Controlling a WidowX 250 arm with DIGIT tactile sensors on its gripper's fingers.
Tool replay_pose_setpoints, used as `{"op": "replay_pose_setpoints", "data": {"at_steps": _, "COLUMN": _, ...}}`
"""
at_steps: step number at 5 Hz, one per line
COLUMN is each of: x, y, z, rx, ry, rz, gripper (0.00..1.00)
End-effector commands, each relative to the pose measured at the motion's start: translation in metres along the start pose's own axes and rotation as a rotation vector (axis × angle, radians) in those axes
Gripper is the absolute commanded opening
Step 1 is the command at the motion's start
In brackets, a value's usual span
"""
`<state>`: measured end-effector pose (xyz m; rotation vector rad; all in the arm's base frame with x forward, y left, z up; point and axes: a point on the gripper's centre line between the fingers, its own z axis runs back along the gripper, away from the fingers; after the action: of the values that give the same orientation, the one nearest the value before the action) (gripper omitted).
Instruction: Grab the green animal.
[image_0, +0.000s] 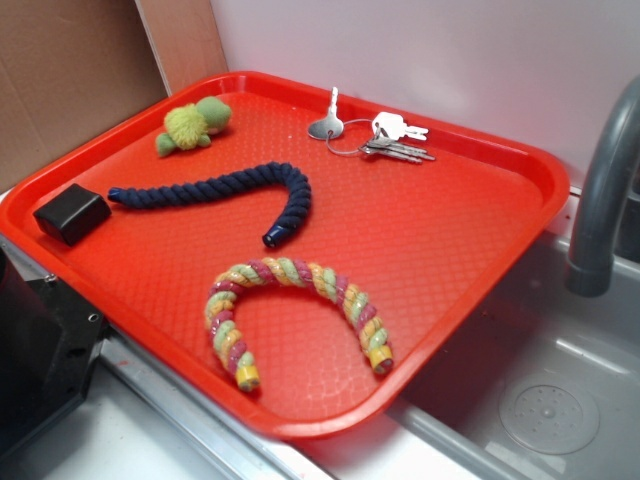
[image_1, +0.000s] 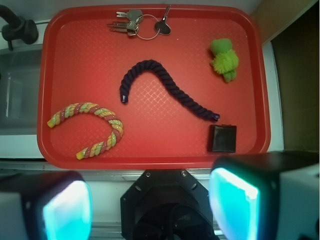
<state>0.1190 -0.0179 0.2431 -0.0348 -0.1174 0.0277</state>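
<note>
The green animal (image_0: 192, 126) is a small plush turtle with a fuzzy yellow-green round shell and a darker green head and stubby legs. It is seen lying in a far corner of the red tray (image_0: 470, 250), close to the rim, with its head pointed along the back edge. In the wrist view the turtle (image_1: 224, 60) appears at the upper right of the tray (image_1: 150, 145), well apart from everything else on it.

A dark blue rope (image_0: 220, 195) is laid in a curve across the middle of the tray, and a striped rope in pink, yellow and green (image_0: 292, 308) is bent into a horseshoe nearer the front rim. A small black box (image_0: 71, 213) is set just beside one end of the blue rope. A bunch of keys (image_0: 375, 135) on a ring is placed by the back rim.

The gripper (image_1: 150, 205) is seen only in the wrist view, where its two fingers (image_1: 240, 202) are spread wide at the bottom edge with nothing held between them. It is held off the tray's near side, far from the turtle.

The tray is rested partly over a grey sink (image_0: 560, 390), with a grey tap (image_0: 605, 190) at the right. A pale wall (image_0: 450, 60) is seen behind, and what may be cardboard (image_0: 70, 80) at the left.
</note>
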Motion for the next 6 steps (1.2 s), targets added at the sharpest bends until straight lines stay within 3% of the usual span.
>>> {"op": "replay_pose_setpoints", "data": {"at_steps": 1, "x": 0.000, "y": 0.000, "z": 0.000, "rx": 0.000, "ry": 0.000, "rz": 0.000, "gripper": 1.00}}
{"op": "replay_pose_setpoints", "data": {"at_steps": 2, "x": 0.014, "y": 0.016, "z": -0.023, "rx": 0.036, "ry": 0.001, "rz": -0.124, "gripper": 1.00}}
{"op": "replay_pose_setpoints", "data": {"at_steps": 3, "x": 0.030, "y": 0.034, "z": -0.053, "rx": -0.014, "ry": 0.037, "rz": -0.184, "gripper": 1.00}}
{"op": "replay_pose_setpoints", "data": {"at_steps": 4, "x": 0.041, "y": 0.075, "z": -0.090, "rx": -0.024, "ry": 0.092, "rz": -0.146, "gripper": 1.00}}
{"op": "replay_pose_setpoints", "data": {"at_steps": 5, "x": 0.055, "y": 0.110, "z": -0.113, "rx": -0.017, "ry": 0.057, "rz": -0.091, "gripper": 1.00}}
{"op": "replay_pose_setpoints", "data": {"at_steps": 6, "x": 0.067, "y": 0.104, "z": -0.116, "rx": 0.019, "ry": 0.004, "rz": -0.134, "gripper": 1.00}}
